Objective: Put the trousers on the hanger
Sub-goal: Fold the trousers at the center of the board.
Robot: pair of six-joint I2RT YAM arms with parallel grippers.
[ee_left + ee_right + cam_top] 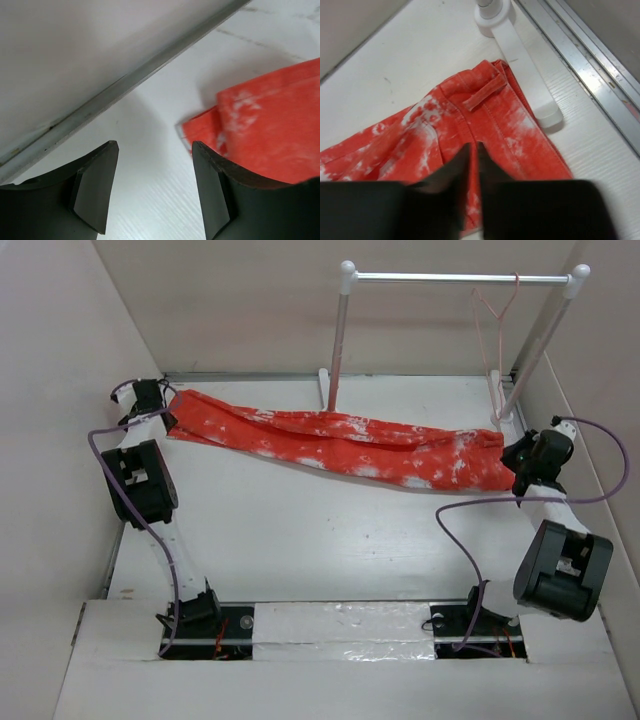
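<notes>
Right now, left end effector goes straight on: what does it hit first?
Probably the bare table just ahead of the left end effector, short of the metal strip at the wall's foot. The trousers' corner at one fingertip might get clipped; depth unclear.

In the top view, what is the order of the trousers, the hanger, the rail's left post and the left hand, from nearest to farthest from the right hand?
1. trousers: their right end lies at the right hand.
2. hanger: hanging at the far right.
3. rail's left post: far middle.
4. left hand: far left.
</notes>
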